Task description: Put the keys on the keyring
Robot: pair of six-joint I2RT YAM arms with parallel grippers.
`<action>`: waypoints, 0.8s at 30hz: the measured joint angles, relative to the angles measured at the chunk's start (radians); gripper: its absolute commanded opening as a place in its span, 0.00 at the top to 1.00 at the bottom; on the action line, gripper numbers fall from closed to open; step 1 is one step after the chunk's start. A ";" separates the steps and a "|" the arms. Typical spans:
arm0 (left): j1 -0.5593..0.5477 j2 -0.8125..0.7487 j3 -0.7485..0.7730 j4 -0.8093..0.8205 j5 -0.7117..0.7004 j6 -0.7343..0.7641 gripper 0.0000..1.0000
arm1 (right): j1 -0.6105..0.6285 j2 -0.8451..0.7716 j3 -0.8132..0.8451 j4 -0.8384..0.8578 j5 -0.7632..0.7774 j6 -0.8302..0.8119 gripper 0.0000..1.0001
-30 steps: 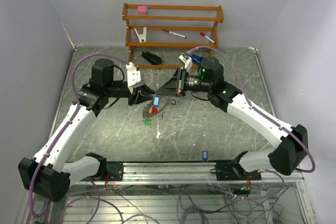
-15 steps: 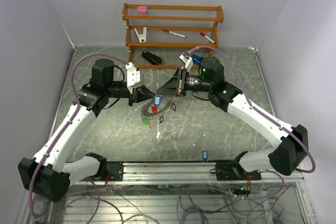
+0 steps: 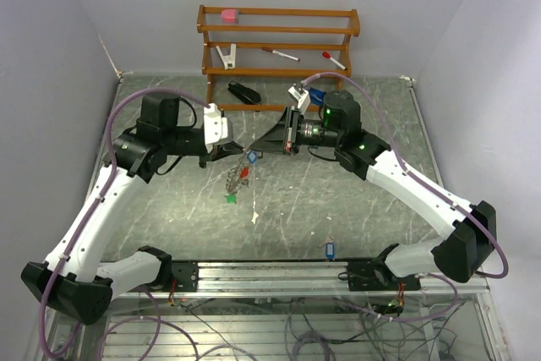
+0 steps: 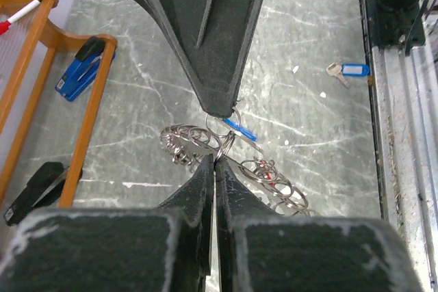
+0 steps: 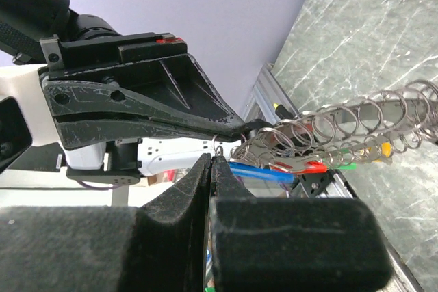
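The keyring [image 3: 237, 180], a wire ring strung with several small silvery rings and red and green tags, hangs off the table between the two arms. My left gripper [image 3: 240, 150] [image 4: 215, 159] is shut on its wire, with coils [image 4: 183, 143] spilling to either side of the fingertips. My right gripper [image 3: 260, 150] [image 5: 213, 160] meets it tip to tip and is shut on the small ring of a blue-tagged key [image 4: 240, 128] [image 5: 263, 172]. A second blue-tagged key [image 3: 330, 250] [image 4: 346, 70] lies flat near the front rail.
A wooden rack [image 3: 279, 40] stands at the back with markers and a pink item on it. A black stapler [image 3: 244, 92] and a blue stapler [image 3: 314, 95] lie by its foot. A white scrap [image 3: 255, 218] lies mid-table, and the metal rail [image 3: 279, 272] runs along the front.
My left gripper has shut on the keyring, so it now hangs edge-on. The left arm has moved only slightly. The right arm has stayed still.
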 measured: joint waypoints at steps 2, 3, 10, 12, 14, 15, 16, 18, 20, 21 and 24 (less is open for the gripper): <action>-0.008 0.001 0.024 -0.039 -0.024 0.032 0.93 | 0.007 0.004 0.008 0.000 0.002 0.000 1.00; -0.016 0.001 0.034 -0.058 -0.040 0.050 0.93 | 0.012 0.008 0.014 0.000 0.002 0.000 1.00; -0.080 0.004 0.071 -0.158 -0.152 0.137 0.93 | 0.043 0.039 0.035 0.000 0.003 0.000 1.00; -0.095 0.008 0.081 -0.179 -0.181 0.153 0.93 | 0.049 0.045 0.035 0.001 0.008 0.002 1.00; -0.106 0.011 0.088 -0.195 -0.212 0.167 0.93 | 0.054 0.051 0.035 0.002 0.015 0.005 1.00; -0.111 0.012 0.091 -0.200 -0.225 0.174 0.93 | 0.056 0.054 0.035 0.002 0.018 0.007 1.00; -0.116 0.013 0.096 -0.208 -0.238 0.181 0.93 | 0.058 0.056 0.035 0.002 0.022 0.009 1.00; -0.125 0.015 0.103 -0.217 -0.262 0.193 0.93 | 0.060 0.057 0.035 0.003 0.032 0.014 1.00; -0.135 0.017 0.113 -0.227 -0.289 0.204 0.93 | 0.064 0.059 0.035 0.006 0.043 0.021 1.00; -0.140 0.019 0.118 -0.232 -0.303 0.210 0.93 | 0.066 0.061 0.035 0.010 0.046 0.025 1.00; -0.158 0.025 0.136 -0.256 -0.349 0.230 0.93 | 0.077 0.077 0.039 0.025 0.064 0.039 1.00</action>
